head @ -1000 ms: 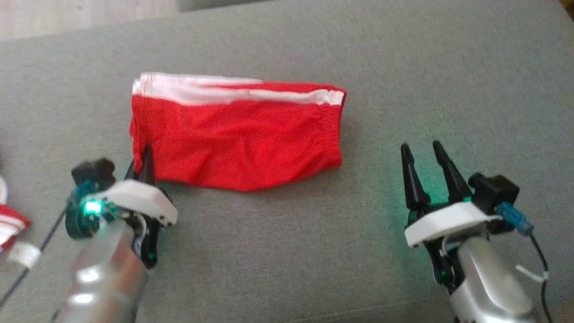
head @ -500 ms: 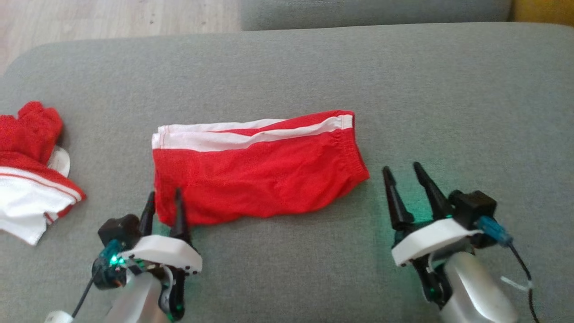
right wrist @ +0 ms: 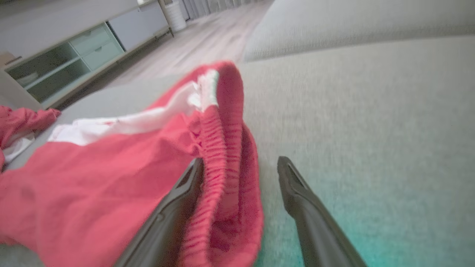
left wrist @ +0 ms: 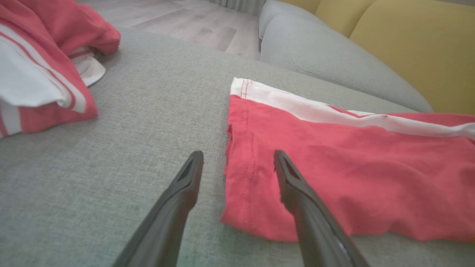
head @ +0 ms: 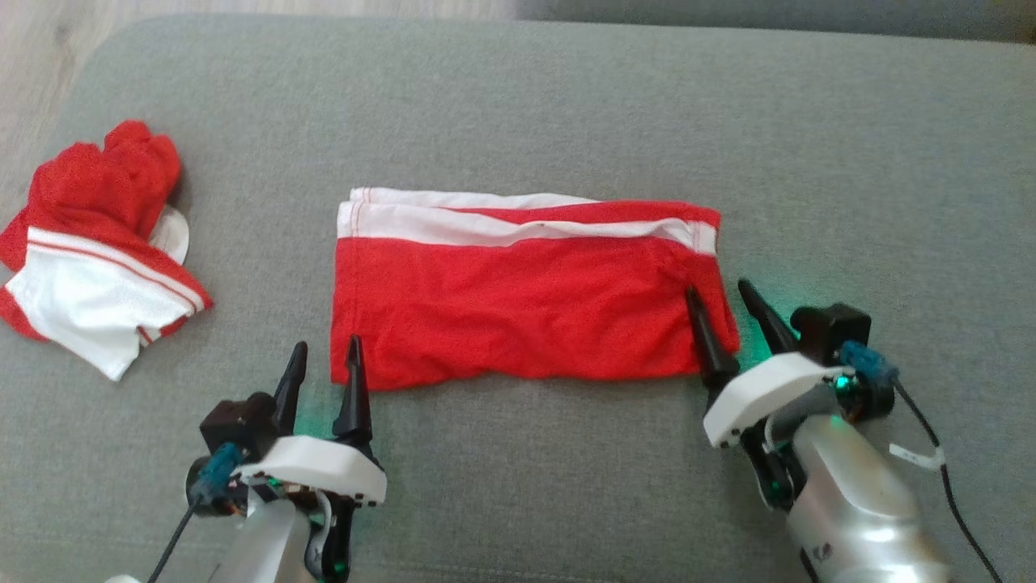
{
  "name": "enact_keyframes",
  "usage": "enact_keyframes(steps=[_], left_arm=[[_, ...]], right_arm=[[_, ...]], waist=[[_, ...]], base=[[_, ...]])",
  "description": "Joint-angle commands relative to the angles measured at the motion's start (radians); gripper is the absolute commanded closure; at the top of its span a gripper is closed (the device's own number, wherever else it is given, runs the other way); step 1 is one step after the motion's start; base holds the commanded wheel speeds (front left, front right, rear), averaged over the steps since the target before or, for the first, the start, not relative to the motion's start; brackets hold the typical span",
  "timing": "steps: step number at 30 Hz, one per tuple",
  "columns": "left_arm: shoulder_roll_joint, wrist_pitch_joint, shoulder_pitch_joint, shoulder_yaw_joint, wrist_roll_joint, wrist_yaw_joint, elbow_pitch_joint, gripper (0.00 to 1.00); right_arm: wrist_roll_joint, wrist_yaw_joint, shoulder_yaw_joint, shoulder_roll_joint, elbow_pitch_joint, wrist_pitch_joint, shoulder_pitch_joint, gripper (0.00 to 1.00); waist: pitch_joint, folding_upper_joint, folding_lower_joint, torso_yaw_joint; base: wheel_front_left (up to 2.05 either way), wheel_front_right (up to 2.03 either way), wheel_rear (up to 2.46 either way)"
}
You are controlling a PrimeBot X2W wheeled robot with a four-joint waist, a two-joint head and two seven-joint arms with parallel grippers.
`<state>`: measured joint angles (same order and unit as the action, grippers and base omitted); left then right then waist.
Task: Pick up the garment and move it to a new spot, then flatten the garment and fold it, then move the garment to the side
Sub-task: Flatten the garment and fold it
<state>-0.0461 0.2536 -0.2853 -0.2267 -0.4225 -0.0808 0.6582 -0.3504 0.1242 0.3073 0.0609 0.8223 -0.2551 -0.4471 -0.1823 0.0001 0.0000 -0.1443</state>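
A crumpled red jersey with a white, red-striped sleeve point(head: 97, 243) lies in a heap near the left end of a grey fabric sofa seat point(head: 566, 105), well apart from both arms. It is bunched so that its front cannot be made out, and the left wrist view cuts it off at the frame's edge point(left wrist: 37, 74).

At the middle of the seat lies a pair of red shorts with a white side stripe point(head: 518, 316), folded in half lengthwise.

The left gripper point(head: 326, 346) has its jaws wide and holds nothing. In its wrist view point(left wrist: 238, 155) the fingers straddle the shorts' hemmed end point(left wrist: 352, 167), one over the cloth and one over the seat. Whether either touches, I cannot tell.

The right gripper point(head: 716, 290) also has its jaws wide, not closed on anything. They straddle the shorts' gathered waistband end, and one finger lies against the red cloth. Its wrist view point(right wrist: 241, 161) is blurred, showing the waistband point(right wrist: 222, 148) humped up between the fingers.
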Motion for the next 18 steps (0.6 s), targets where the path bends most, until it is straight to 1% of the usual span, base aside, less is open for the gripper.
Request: enact_keyframes(steps=[1,5,6,7,8,10,12,15,18], left_arm=[[-0.005,0.008,-0.021,0.028,-0.002,-0.003,-0.034,0.00],[-0.004,0.008,-0.019,0.024,-0.008,-0.004,-0.048,0.00],[-0.004,0.008,-0.019,0.023,-0.010,-0.003,-0.050,0.00],[-0.004,0.008,-0.018,0.022,-0.010,-0.002,-0.053,0.00],[-0.004,0.008,-0.018,0.022,-0.011,-0.001,-0.056,0.00],[-0.004,0.008,-0.016,0.022,-0.010,-0.002,-0.063,0.00],[-0.004,0.008,-0.011,0.023,-0.006,-0.003,-0.072,0.00],[-0.004,0.008,-0.004,0.022,-0.005,-0.004,-0.076,0.00],[-0.004,0.008,0.004,0.019,-0.007,-0.005,-0.076,0.00]], right_arm=[[0.002,0.007,0.014,-0.011,-0.007,-0.007,-0.029,0.00],[-0.035,0.007,0.029,-0.011,0.082,-0.007,-0.030,0.00],[-0.052,0.007,0.039,-0.011,0.096,-0.007,-0.028,0.28],[-0.067,0.007,0.053,-0.011,0.104,-0.007,-0.027,0.81],[-0.081,0.007,0.065,-0.011,0.107,-0.007,-0.025,1.00],[-0.112,0.007,0.074,-0.011,0.102,-0.007,-0.023,1.00],[-0.129,0.007,0.040,-0.011,0.084,-0.007,-0.017,1.00],[-0.114,0.007,-0.037,-0.004,0.068,-0.007,-0.004,1.00],[-0.095,0.007,-0.118,0.030,0.047,-0.007,0.012,1.00]], waist=[[-0.015,-0.0001,0.0000,-0.014],[-0.028,-0.0001,0.0000,-0.022],[-0.031,-0.0001,0.0000,-0.022],[-0.032,-0.0001,0.0000,-0.021],[-0.034,-0.0001,0.0000,-0.019],[-0.035,-0.0001,0.0000,-0.012],[-0.029,-0.0001,0.0000,0.005],[-0.017,-0.0001,0.0000,0.028],[-0.004,-0.0001,0.0000,0.052]], base=[[0.00,0.00,0.00],[0.00,0.00,0.00],[0.00,0.00,0.00],[0.00,0.00,0.00],[0.00,0.00,0.00],[0.00,0.00,0.00],[0.00,0.00,0.00],[0.00,0.00,0.00],[0.00,0.00,0.00]])
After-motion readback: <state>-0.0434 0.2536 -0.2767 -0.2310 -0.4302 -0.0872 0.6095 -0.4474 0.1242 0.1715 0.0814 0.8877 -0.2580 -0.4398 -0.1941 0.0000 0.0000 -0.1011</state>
